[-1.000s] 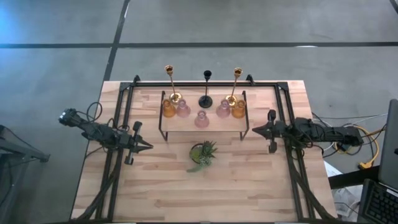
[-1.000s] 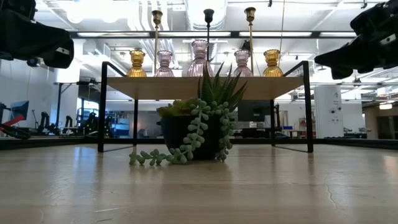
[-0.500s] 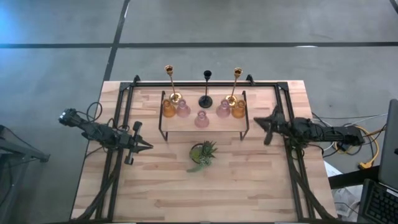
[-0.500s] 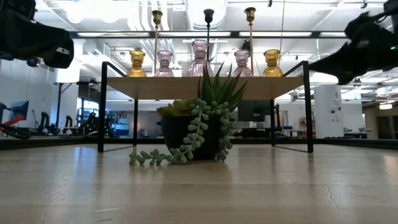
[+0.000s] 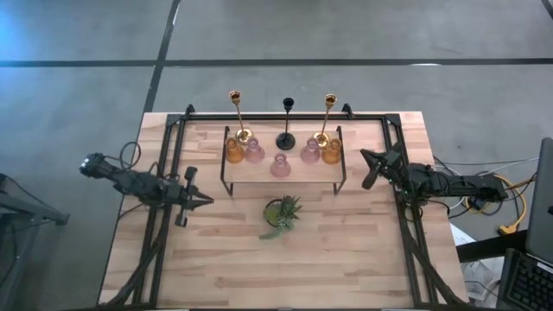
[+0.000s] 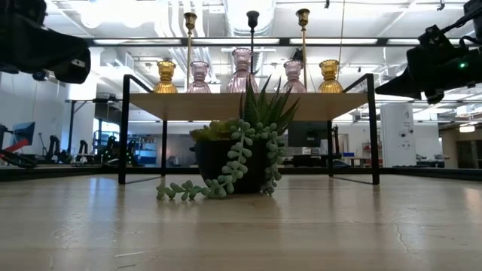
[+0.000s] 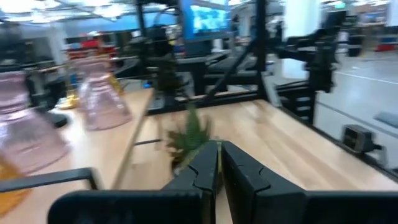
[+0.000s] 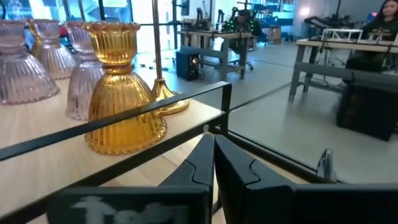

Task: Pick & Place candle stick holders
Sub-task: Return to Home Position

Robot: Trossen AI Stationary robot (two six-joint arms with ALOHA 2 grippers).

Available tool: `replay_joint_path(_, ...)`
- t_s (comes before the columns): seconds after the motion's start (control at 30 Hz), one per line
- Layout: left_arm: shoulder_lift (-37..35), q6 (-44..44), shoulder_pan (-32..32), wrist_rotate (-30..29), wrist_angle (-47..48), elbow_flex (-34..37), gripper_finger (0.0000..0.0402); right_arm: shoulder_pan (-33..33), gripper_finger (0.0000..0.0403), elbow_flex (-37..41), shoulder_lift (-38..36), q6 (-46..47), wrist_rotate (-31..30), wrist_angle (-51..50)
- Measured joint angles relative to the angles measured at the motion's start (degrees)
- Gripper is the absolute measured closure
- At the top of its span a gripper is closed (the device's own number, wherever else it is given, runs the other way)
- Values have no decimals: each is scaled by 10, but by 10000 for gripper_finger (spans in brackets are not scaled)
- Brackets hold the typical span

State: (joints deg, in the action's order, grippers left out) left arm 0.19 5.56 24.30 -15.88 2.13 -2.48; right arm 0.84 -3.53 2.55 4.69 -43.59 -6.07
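Clock read on the high view, 12 at the table's far edge.

- Shelf stands at 12 o'clock on the table. All holders in view are on it, 8 in total.
- Back row: gold stick at the shelf's 10 o'clock, black stick at its 12, second gold stick at its 2. All 3 are upright in the low view.
- In front of them: amber glass and pink glass side by side at the shelf's 9; pink glass and amber glass at its 3; a third pink glass alone at its 6, nearest the front rail.
- Plant sits on the table top just off the shelf's 6 o'clock side. No holder on the table top that I can see.
- Right gripper: at the table's 2 o'clock, just outside the shelf's right end, tip aimed past the right amber glass at the shelf's back right corner. Fingers pressed together, nothing between them — not touching shelf or glass.
- Left gripper: moving at the table's 9 o'clock, clear of the shelf's left end. Fingers closed on each other, empty.

Judgement: placing looks finished — every holder is up, none is tipped, both grippers are empty. What seems left is the left arm settling at rest; the spacing on the shelf looks tidy enough to need no nudge.
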Motion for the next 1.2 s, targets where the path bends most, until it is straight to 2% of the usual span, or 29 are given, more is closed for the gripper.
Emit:
replay_joint_path(0.17, -1, -37, -75, 2, -1, 0, 376, 0, 394, 0, 2, -6, 0, 0)
replay_joint_path(0.23, -1, -29, -114, 13, -28, 10, 376, 0, 394, 0, 2, -8, 0, 0)
replay_joint_path(0.27, -1, -24, -134, 31, -48, 19, 376, 0, 394, 0, 2, -8, 0, 0)
replay_joint_path(0.43, -1, -40, -215, 167, -34, 20, 376, 0, 394, 0, 2, -8, 1, 0)
replay_joint_path(0.53, -1, -40, -244, 203, -35, 20, 376, 0, 394, 0, 2, -8, 0, 0)
replay_joint_path(1.2, 0, -46, -248, 208, -37, 21, 376, 0, 394, 0, 2, -7, 1, 0)
